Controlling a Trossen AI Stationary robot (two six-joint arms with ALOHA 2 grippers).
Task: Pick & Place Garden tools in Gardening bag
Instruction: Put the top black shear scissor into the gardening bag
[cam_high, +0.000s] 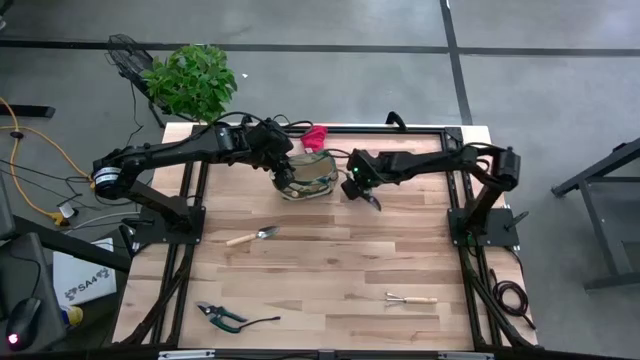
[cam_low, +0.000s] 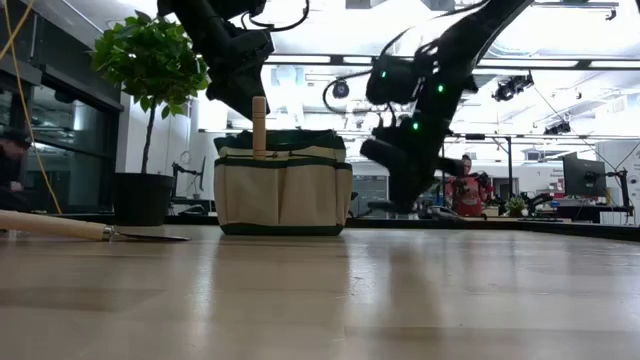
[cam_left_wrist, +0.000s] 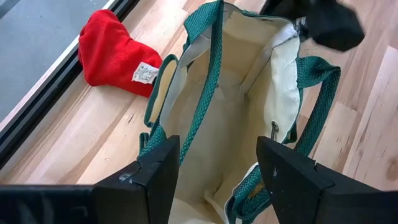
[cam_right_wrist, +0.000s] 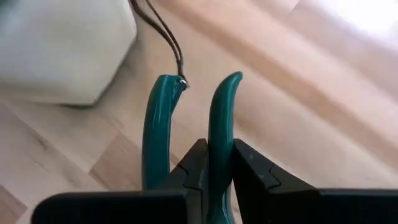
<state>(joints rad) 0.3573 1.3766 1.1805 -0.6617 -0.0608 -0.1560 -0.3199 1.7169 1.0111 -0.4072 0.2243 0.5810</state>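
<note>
The tan gardening bag (cam_high: 310, 175) with green trim stands at the table's far middle, and a wooden handle (cam_low: 259, 125) sticks up out of it. My left gripper (cam_left_wrist: 217, 180) hangs open over the bag's mouth (cam_left_wrist: 236, 93). Just right of the bag, my right gripper (cam_high: 366, 192) is shut on green-handled pruners (cam_right_wrist: 186, 118). The red glove (cam_high: 315, 135) lies behind the bag. On the table lie a trowel (cam_high: 252, 236), another pair of pruners (cam_high: 222, 316) and a mini rake (cam_high: 410, 298). My right gripper pinches one of the pruners' two green handles (cam_right_wrist: 221, 134) between its two fingers; the other handle (cam_right_wrist: 155, 130) lies outside them. The fingers slant down from the table's right and run along the handle, whose free end reaches past the fingertips. The pruners appear clear of the table.
A potted plant (cam_high: 192, 82) in a black pot stands beyond the table's far left corner. Dark frame rails (cam_high: 420, 128) run along the table's far edge and sides. Bare wood lies in the middle and near parts of the table.
</note>
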